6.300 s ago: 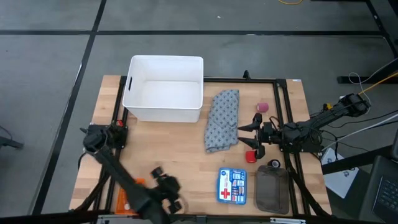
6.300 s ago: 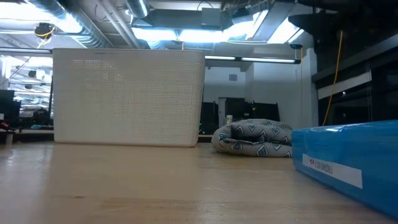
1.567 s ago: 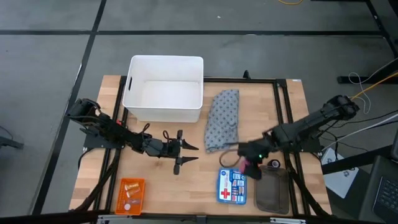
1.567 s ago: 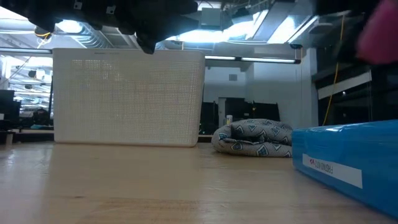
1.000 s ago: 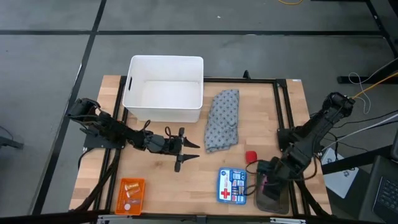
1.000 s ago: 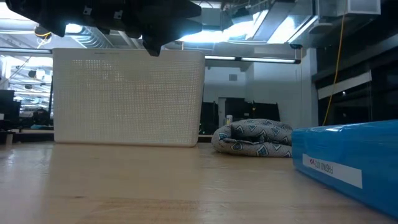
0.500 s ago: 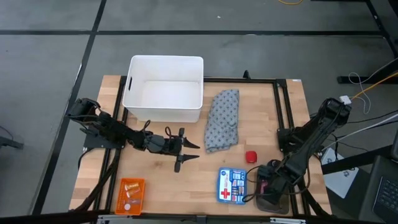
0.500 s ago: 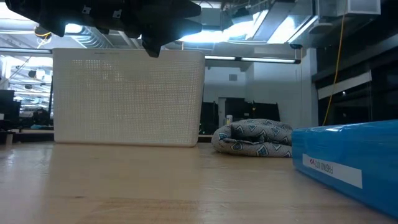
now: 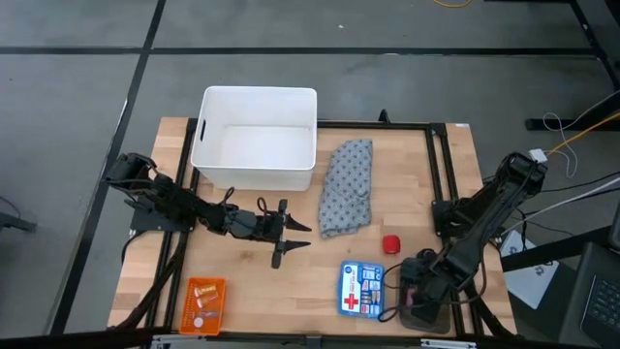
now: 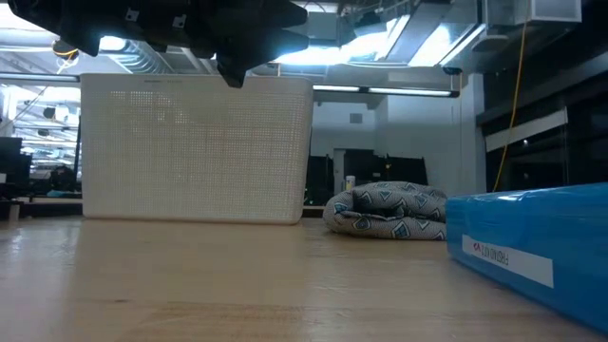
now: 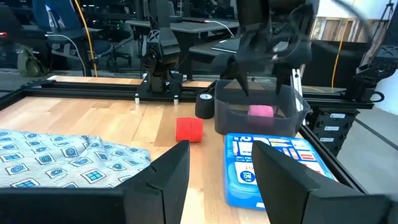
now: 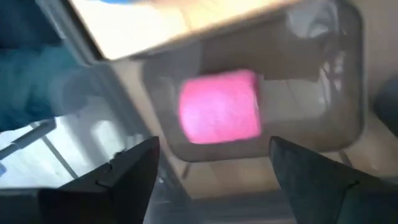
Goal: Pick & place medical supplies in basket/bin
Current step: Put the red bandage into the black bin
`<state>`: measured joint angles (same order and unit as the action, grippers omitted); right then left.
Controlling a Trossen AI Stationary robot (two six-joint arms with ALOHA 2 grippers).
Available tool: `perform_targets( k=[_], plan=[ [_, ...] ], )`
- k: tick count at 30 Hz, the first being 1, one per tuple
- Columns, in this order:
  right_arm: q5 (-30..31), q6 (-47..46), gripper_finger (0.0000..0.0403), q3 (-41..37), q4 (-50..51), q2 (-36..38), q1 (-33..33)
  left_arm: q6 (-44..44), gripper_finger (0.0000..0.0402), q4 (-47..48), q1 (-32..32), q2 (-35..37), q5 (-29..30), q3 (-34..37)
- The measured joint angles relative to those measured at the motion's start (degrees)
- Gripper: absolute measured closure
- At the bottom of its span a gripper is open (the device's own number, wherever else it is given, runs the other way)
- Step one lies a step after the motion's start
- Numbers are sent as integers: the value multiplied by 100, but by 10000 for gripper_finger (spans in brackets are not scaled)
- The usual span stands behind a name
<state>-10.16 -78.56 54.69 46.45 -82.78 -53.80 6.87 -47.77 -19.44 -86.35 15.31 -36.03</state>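
A pink roll lies on the floor of a small grey see-through bin at the table's near right. My right gripper hangs open just above it, pointing down, a finger on either side, clear of the roll. A red roll lies on the wood beside the grey-blue patterned cloth, which lies flat. My left gripper waits open and level over mid-table, holding nothing. Tan vials lie in an orange tray at the near left.
A large white basket stands at the far left of centre. A blue first-aid box lies next to the grey bin. A small black roll stands beside the bin. A black frame rail runs along the table's right side.
My right gripper has shifted a little toward the table's near edge and sunk over the grey bin. The pink roll that was up at the gripper a second ago now lies on the bin's floor.
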Motion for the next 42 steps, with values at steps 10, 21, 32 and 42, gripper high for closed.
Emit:
perform_targets(
  k=[10,21,32,42],
  plan=[
    [1865,1039,110,1499,1668,8,84,1,233,0,0,0,2,0],
    [3162,3306,110,1949,2602,-16,689,27,231,11,0,0,-32,0],
    [2225,4506,110,1949,2689,-421,1859,90,233,133,0,0,-72,0],
    [1316,5475,110,1946,2879,-1224,2568,174,235,160,-2,0,-252,0]
  ],
)
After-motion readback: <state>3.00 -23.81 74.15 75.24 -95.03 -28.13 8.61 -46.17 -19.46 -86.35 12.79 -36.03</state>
